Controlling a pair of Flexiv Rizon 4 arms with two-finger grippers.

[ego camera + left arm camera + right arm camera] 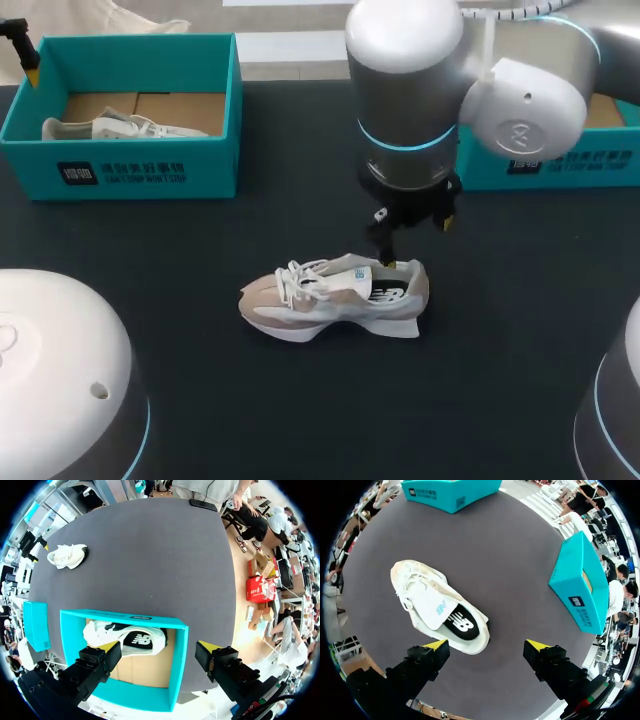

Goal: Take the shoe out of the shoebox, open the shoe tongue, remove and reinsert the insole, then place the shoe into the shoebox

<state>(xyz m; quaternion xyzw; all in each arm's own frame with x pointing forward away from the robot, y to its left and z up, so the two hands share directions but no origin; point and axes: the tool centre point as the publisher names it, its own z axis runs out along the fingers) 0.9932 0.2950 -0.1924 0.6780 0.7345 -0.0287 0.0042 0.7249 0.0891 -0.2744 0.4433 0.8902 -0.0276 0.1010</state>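
the shoe (335,298) lies mid-frame on the table (200,400), tongue (432,607) apparently open, and the right gripper (415,222) hangs released over its heel, so pulling the insole (388,290) seems next, needing a downward pinch.

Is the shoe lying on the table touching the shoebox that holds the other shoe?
Apart. The head view shows a strip of bare dark table between the shoe and the shoebox.

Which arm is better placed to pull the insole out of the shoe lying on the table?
Right. The right gripper, open, hangs beside the sneaker, its black insole just ahead. The left gripper is over the teal shoebox, far from it.
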